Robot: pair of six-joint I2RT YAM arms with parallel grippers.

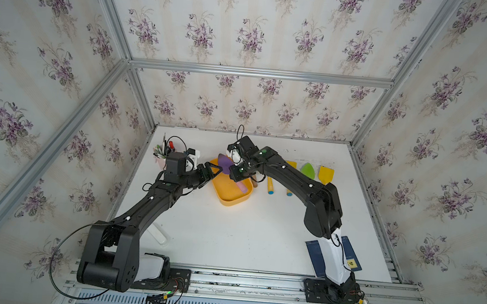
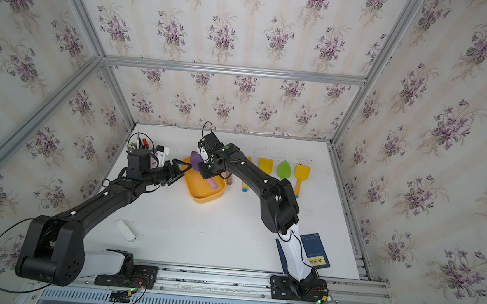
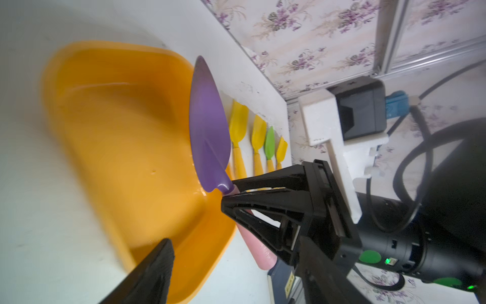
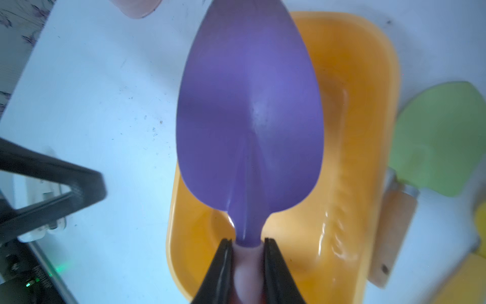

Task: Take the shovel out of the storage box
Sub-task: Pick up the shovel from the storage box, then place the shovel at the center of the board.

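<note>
Purple-bladed, pink-handled plastic shovel [image 4: 249, 118]: tilted above yellow-orange plastic storage box [image 4: 389, 79] | right gripper [image 4: 248, 240]: clamped on its neck | left gripper [image 1: 215, 172]: jaws apart beside box's left rim | wooden-handled green shovel [image 4: 431, 142]: just beside box's right wall | yellow plastic shovels [image 2: 265, 164]: farther right on white tabletop [image 1: 228, 233]

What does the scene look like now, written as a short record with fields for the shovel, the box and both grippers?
storage box: yellow-orange, on the table
shovel: purple blade, pink handle, tilted over the storage box
right gripper: shut on the shovel's neck
left gripper: open, beside the storage box, holding nothing
green shovel: lying on the table, outside the storage box
</note>
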